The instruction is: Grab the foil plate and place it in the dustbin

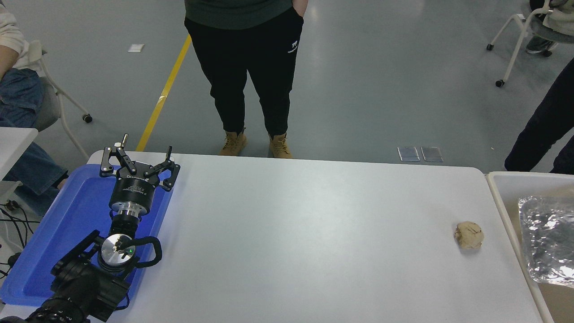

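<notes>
Foil plate is up over dustbin, table's 3 o'clock edge. Left end effector parked over blue tray at 9 o'clock, fingers spread, empty. Right arm out of view. Tan lump beside bin.

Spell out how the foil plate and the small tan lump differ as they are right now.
Place: the foil plate is up over the dustbin at the right edge, while the tan lump sits on the white table just left of the bin's rim.
Look: the plate is shiny, wrinkled silver; the lump is dull beige.
Shape and size: the plate is a broad shallow tray, partly cut off by the picture's edge; the lump is a small rounded ball.
The right gripper, out of view, is just letting go of the plate; no gripper touches the lump.
</notes>
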